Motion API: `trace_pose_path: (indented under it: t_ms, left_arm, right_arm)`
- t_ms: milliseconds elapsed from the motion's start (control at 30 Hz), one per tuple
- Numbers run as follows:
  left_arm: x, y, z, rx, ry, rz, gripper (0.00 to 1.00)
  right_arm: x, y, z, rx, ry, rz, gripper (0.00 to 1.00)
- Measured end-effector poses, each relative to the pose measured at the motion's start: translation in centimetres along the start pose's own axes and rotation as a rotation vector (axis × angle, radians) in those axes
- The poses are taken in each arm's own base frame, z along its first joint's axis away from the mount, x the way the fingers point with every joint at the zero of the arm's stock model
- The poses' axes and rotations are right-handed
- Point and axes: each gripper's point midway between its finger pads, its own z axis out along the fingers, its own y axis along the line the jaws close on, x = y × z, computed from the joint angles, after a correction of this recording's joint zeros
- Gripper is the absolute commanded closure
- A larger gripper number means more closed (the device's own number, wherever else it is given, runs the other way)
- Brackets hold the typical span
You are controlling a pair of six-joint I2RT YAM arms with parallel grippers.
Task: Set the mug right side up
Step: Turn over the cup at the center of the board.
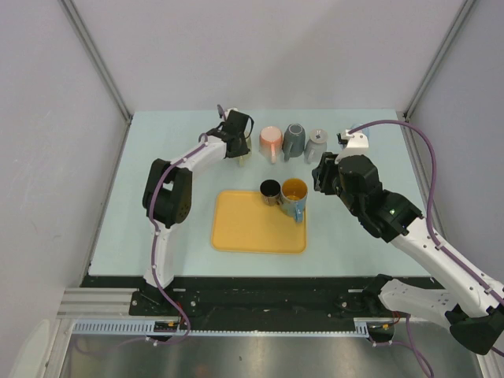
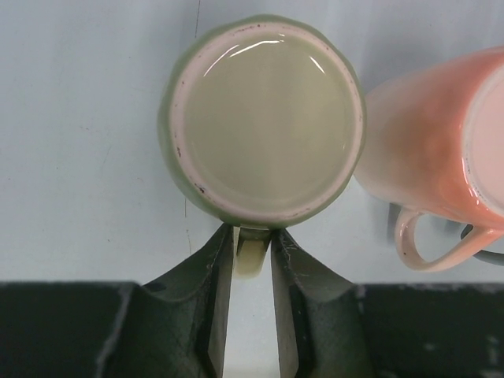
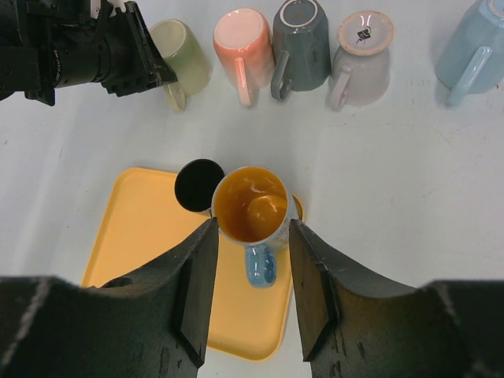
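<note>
Two fingers of my left gripper (image 2: 252, 235) stand close on either side of the handle (image 2: 252, 253) of the green mug (image 2: 264, 118). The handle fills nearly all of the gap between them, but I cannot tell whether they press on it. The mug starts right at my fingertips and sits just ahead of them, upside down on the table (image 2: 79, 157). Its pale glazed base faces up and its handle points back into my grip. Ahead and to the right of this gripper, close beside the green mug, is a pink mug (image 2: 417, 150), its handle also turned back my way. Farther right along the same row come a dark grey mug (image 3: 302, 39) and a light grey mug (image 3: 362, 51), the second one base up with a small mark on it. Well beyond them is a pale blue mug (image 3: 476, 47).

My right gripper (image 3: 252, 228) hangs with its jaws apart, gripping nothing. Just ahead of and below its fingertips an upright mug with an orange inside (image 3: 250, 206) and a blue handle stands on the yellow tray (image 3: 142, 228), the handle turned toward this gripper. A black cup (image 3: 198, 184) touches that mug on its left, at the tray's far edge. Beyond the tray, ahead of this gripper, runs the row of mugs, with my left gripper at its left end.
</note>
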Motion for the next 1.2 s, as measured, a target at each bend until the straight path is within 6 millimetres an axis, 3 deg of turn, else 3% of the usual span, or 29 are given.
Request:
trace_pose_path:
  t_ms: [100,233,433,933,1200]
  left_arm:
    - [0.0,0.1,0.0,-0.001,0.001,0.001,0.75]
    - [0.0,0.0,0.0,0.004,0.001,0.015,0.89]
    - [-0.1,0.2,0.0,0.001,0.003,0.033,1.0]
    - [-0.1,0.4,-0.1,0.003,-0.001,0.047,1.0]
    - [0.2,1.5,-2.5,-0.005,0.025,0.056,1.0]
  right_arm:
    - [0.0,-0.1,0.0,0.002,0.001,0.001,0.55]
    - [0.0,-0.1,0.0,0.003,0.001,0.002,0.54]
    - [0.2,-0.3,0.1,0.008,0.005,0.001,0.55]
    - [0.8,-0.1,0.3,0.0,0.019,0.015,0.55]
    - [0.9,0.1,0.3,-0.009,0.025,0.02,0.55]
